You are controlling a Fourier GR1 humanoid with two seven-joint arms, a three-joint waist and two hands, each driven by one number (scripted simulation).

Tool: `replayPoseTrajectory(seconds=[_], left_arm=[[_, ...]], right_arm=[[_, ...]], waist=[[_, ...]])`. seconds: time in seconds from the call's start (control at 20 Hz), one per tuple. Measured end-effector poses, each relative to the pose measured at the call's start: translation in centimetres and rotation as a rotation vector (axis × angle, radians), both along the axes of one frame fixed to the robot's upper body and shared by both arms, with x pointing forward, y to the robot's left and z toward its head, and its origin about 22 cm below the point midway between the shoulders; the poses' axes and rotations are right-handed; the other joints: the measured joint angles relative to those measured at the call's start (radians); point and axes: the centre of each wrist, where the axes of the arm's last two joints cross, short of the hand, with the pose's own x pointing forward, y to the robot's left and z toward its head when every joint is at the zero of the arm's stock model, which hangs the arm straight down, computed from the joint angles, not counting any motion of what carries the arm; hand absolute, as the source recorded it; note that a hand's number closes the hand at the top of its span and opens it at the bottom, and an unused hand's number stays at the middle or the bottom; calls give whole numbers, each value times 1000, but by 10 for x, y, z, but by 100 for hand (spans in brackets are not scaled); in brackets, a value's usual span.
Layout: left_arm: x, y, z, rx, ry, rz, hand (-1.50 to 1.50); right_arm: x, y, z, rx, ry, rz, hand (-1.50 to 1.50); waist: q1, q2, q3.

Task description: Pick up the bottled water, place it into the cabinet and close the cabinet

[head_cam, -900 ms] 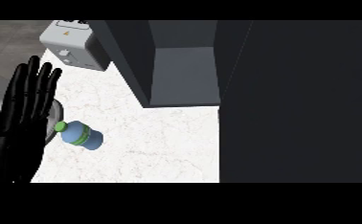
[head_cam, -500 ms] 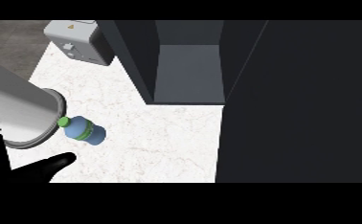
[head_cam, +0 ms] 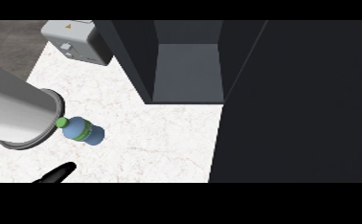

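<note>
The bottled water [head_cam: 82,131], blue with a green cap, stands upright on the white marble counter [head_cam: 155,141], cap up-left in the view. A grey cylinder stands at the left, and its round base almost touches the cap. A black piece of my left hand [head_cam: 58,173] pokes in at the lower left, below the bottle and apart from it. The dark cabinet [head_cam: 187,72] stands open at the back, its grey shelf bare. My right hand is out of sight.
The cabinet's dark door [head_cam: 290,103] fills the right side, swung out over the counter. A grey box-like appliance [head_cam: 78,41] sits at the back left. The counter's left edge runs beside the cylinder.
The open left hand that stood upright at the left edge has gone; the grey cylinder behind it is now in plain view, and the black hand piece has sunk slightly. The bottle has not moved.
</note>
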Motion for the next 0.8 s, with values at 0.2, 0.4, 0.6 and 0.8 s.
replayPoseTrajectory(seconds=[0.2,0.4,0.6,0.8], left_arm=[[-8,-8,-2,-41,44,4,-150],[-5,-12,-2,-66,77,12,-150],[-6,-17,-5,-78,127,9,-150],[-7,-15,-13,-41,156,33,-150]], right_arm=[[-12,4,9,1,0,11,-150],[-13,14,11,19,9,29,-150],[-19,24,12,54,32,54,-150],[-21,28,14,64,44,59,-150]], waist=[[-1,1,0],[-1,2,0],[-2,2,0],[-2,1,-1]])
